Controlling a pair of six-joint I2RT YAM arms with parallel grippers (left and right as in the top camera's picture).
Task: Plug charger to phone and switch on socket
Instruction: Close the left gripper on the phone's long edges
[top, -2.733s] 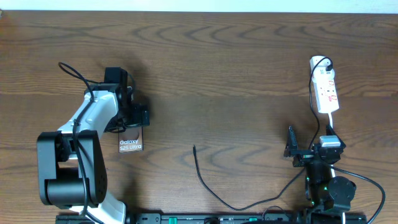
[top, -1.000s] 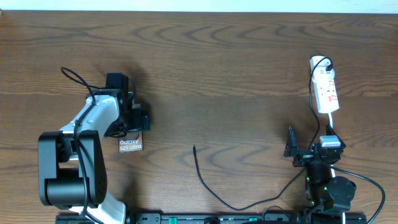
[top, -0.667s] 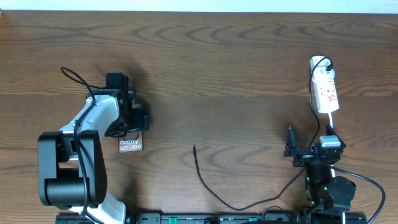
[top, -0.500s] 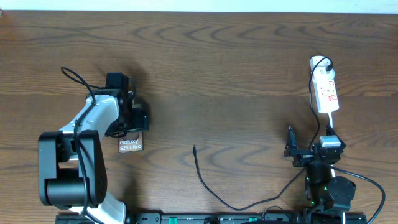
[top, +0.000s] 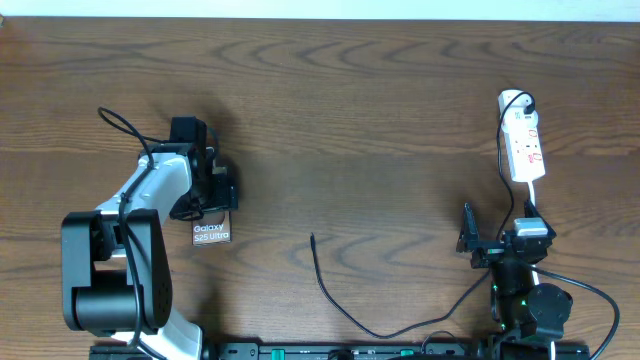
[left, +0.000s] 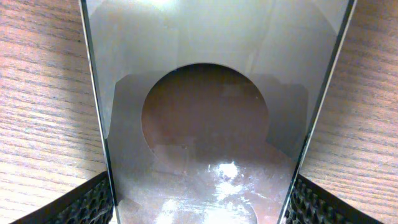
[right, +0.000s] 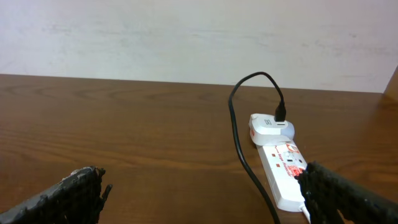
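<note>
one wrist view only: left tool (left: 200, 200) straddles phone (left: 205, 93), grip unclear | overhead hides it | right tool (right: 211, 193) spread, facing socket (right: 286, 171)

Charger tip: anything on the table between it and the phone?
Nothing visible. Bare table lies between the charger tip and the phone. The left gripper straddles the phone's middle; the lettered near end is uncovered. Which end has the port cannot be told.
</note>
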